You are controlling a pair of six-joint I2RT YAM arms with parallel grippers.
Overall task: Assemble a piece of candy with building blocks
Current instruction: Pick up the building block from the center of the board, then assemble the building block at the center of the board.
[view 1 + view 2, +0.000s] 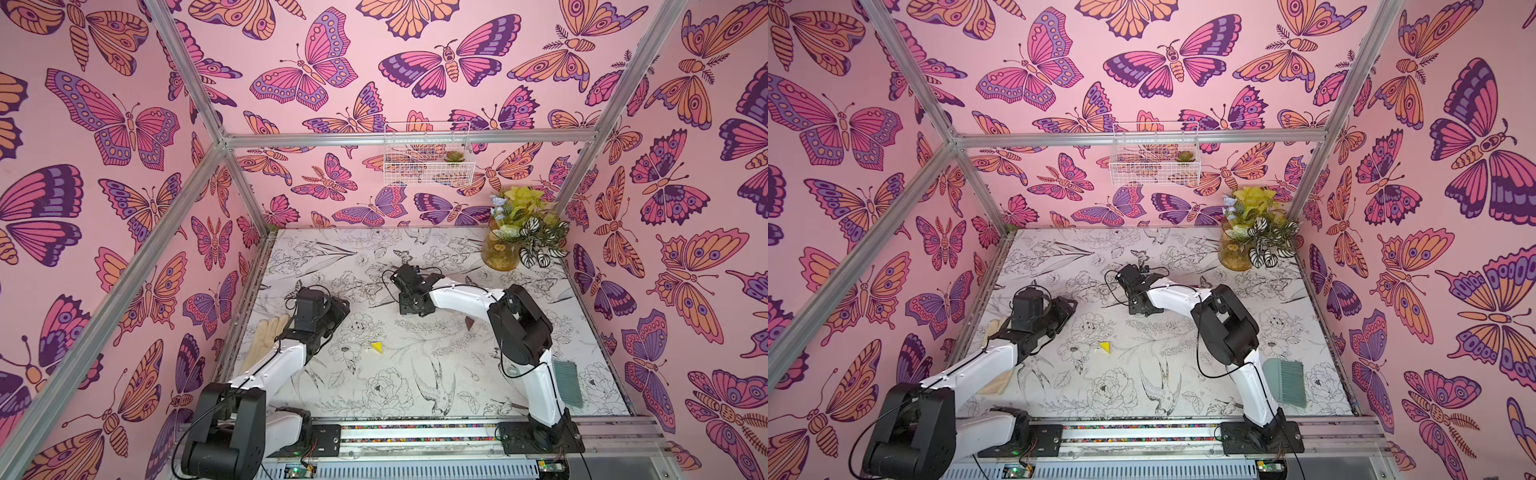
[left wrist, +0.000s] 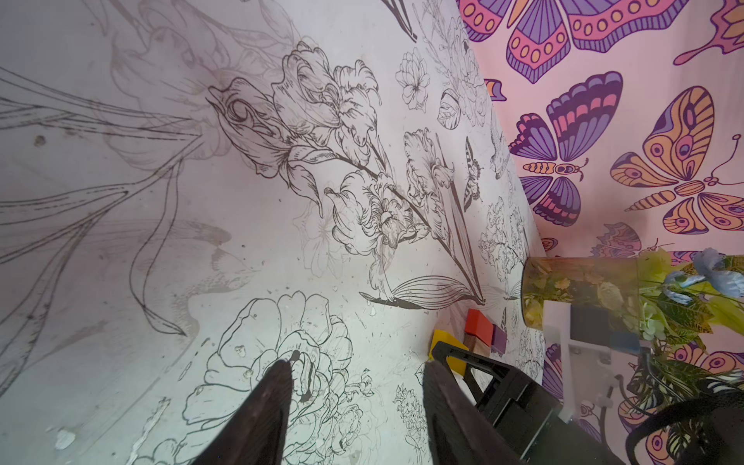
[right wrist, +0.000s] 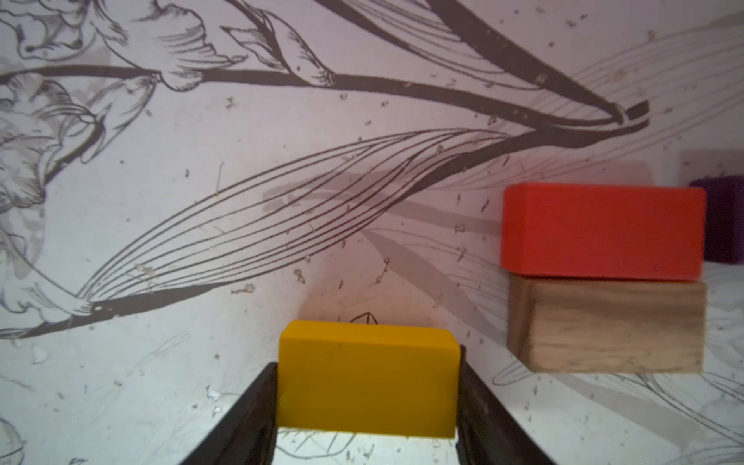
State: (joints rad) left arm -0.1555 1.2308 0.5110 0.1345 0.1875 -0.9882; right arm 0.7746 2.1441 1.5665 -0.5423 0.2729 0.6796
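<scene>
The step in hand looks like fitting the last body block of the piece of candy (image 3: 604, 261). The right gripper (image 3: 367, 362) has its jaws pressed on both ends of the yellow block (image 3: 368, 386), near the table's (image 1: 415, 374) middle, a little toward 12 o'clock. Just beside it the red block (image 3: 602, 229) lies touching the plain-wood block (image 3: 606, 326), with the purple block (image 3: 720, 217) past the red one. As I judge it, the next move calls for carrying the yellow block round to the free corner between wood and purple and setting it square without nudging the others; both triangles wait after that. The yellow triangle (image 1: 377, 347) lies at about 7 o'clock from the right gripper, and the dark brown triangle (image 1: 469, 322) at about 4 o'clock. The left gripper (image 2: 358, 364), at about 9 o'clock, hangs with jaws apart and nothing between them. In both top views the right gripper covers the body blocks entirely (only the wrist cameras show them). The purple block is cut off at the frame edge, so I cannot tell whether it touches the red. Nor can I tell whether the yellow block is lifted or resting on the table. The right arm hides the brown triangle in the top right view.
</scene>
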